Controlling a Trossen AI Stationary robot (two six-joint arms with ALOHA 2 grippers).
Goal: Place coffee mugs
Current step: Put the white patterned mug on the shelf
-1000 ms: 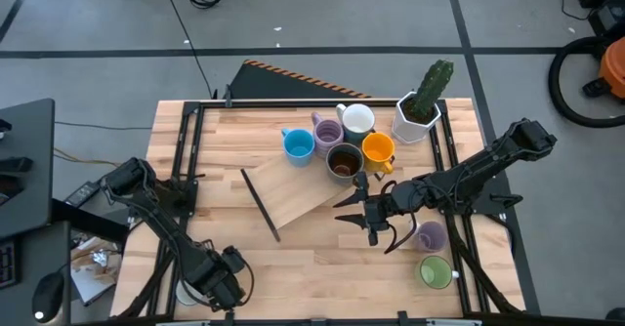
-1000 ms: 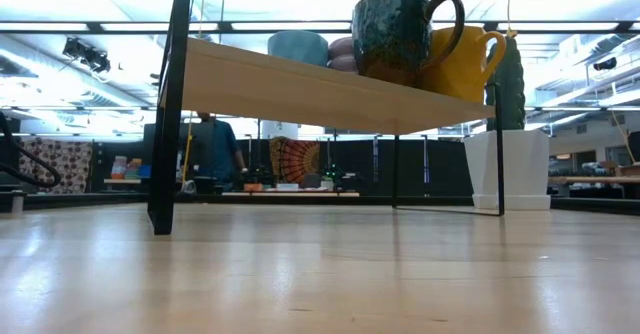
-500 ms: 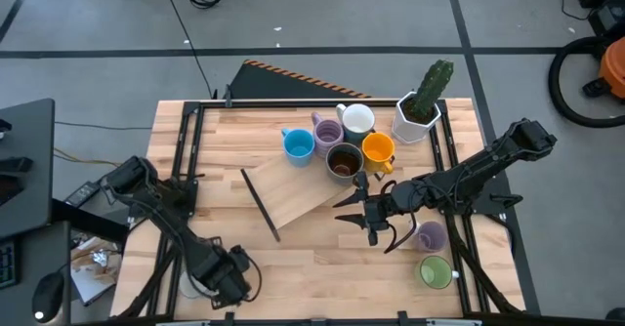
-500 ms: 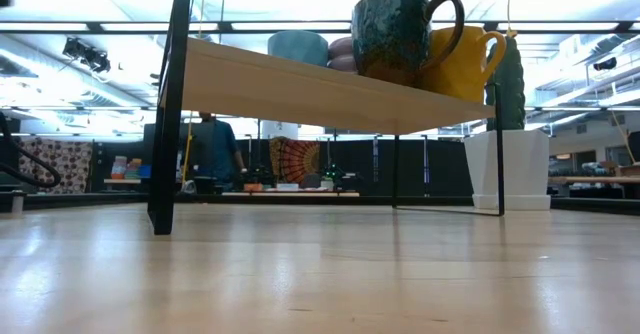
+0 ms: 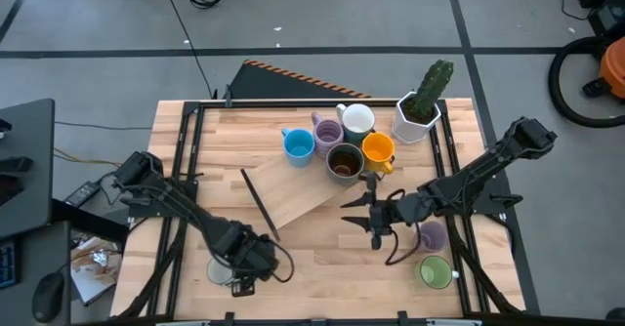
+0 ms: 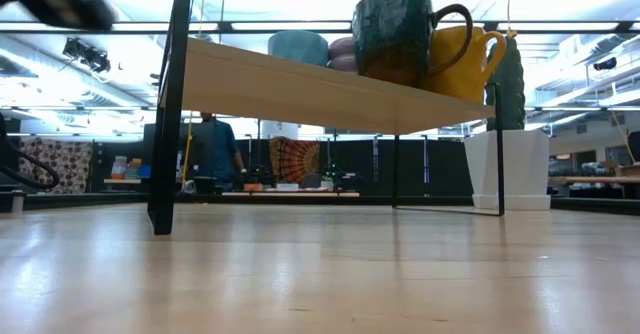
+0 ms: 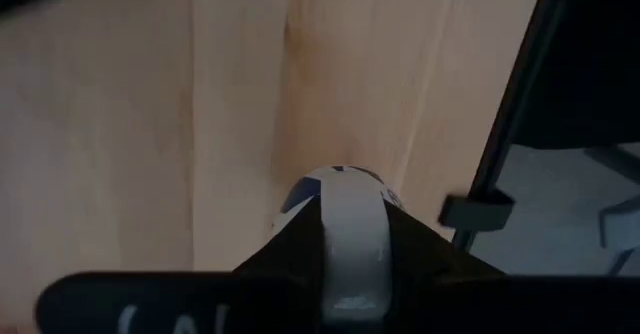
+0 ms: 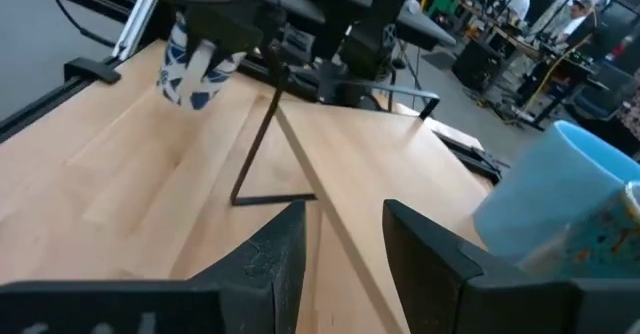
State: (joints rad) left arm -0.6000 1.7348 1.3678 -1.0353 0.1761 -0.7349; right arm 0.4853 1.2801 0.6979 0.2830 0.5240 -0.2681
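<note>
no legible text, labels, brands or nos. anywhere, mug markings unreadable

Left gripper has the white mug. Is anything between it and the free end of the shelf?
Yes. The shelf's black end frame stands between the white mug in the left gripper and the bare part of the shelf. The right gripper hovers open farther right, out of that path.
</note>
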